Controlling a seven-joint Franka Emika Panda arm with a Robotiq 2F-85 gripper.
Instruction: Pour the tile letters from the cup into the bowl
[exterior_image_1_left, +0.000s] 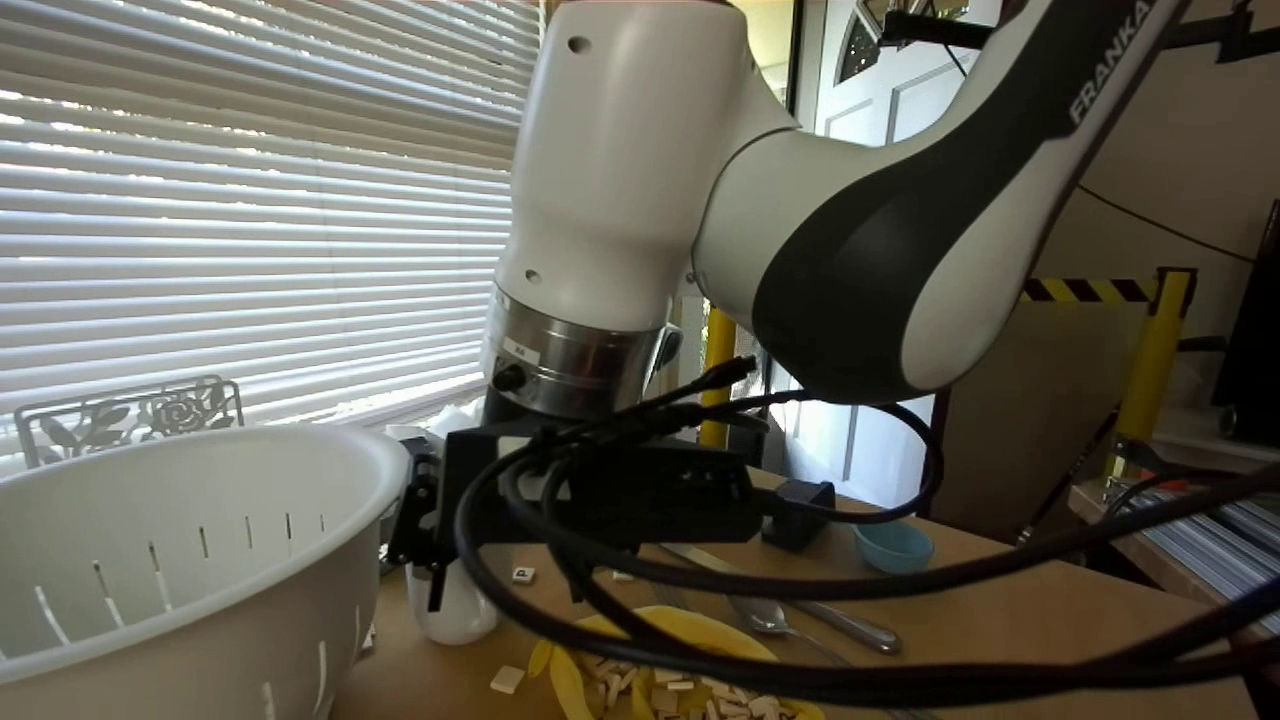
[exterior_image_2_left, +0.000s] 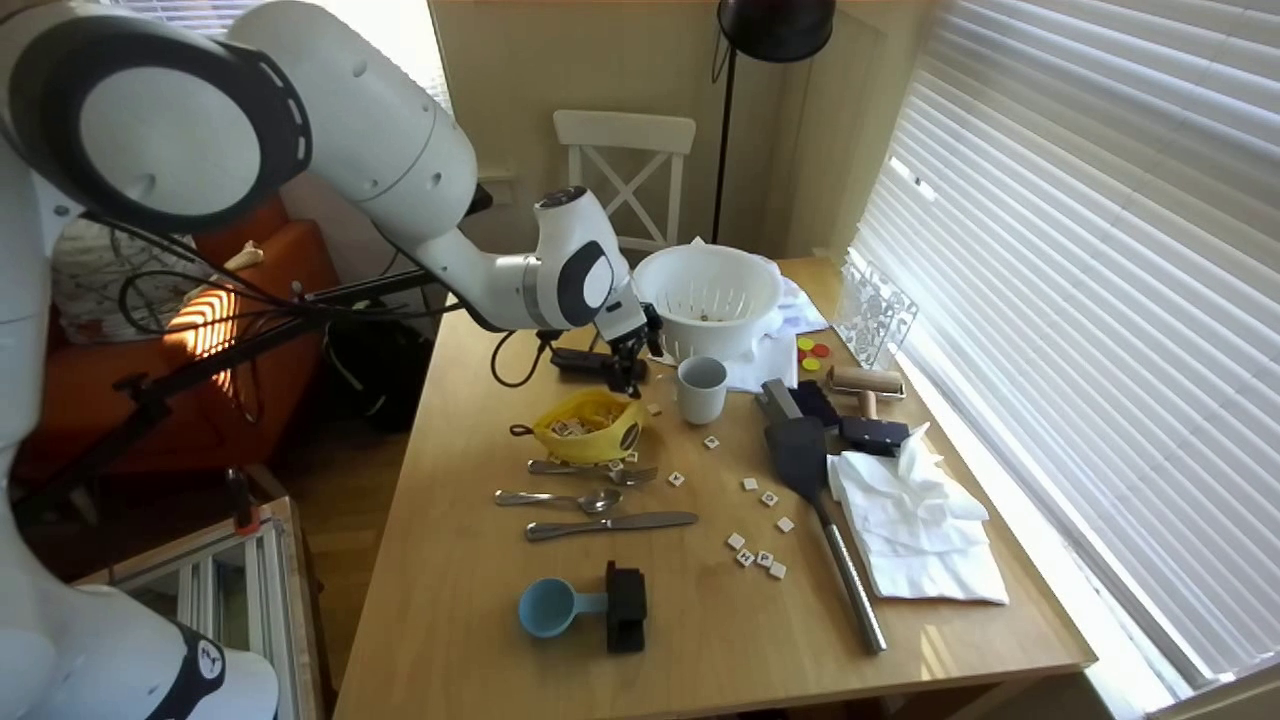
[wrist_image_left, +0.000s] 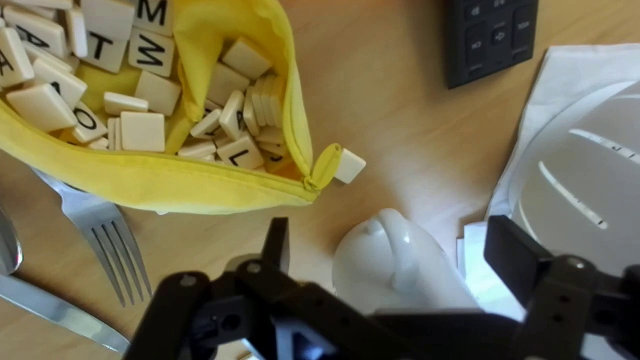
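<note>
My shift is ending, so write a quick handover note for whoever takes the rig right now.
Gripper: open, holding nothing; in the wrist view the cup shows in its gap.
Cup: upright on the table, near the bowl.
Tile letters: many in the yellow pouch, some loose on the table; what the cup holds can't be made out.
Done: gripper open at the cup; no telling whether anything has been poured.
Left: likely grip the cup, lift it and tip it over the bowl.

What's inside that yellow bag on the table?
Lots of letter tiles, heaped in the yellow bag. The wrist view shows a T and an L. Some tiles show only blank faces or edges, and whatever lies under the top ones is covered.
</note>
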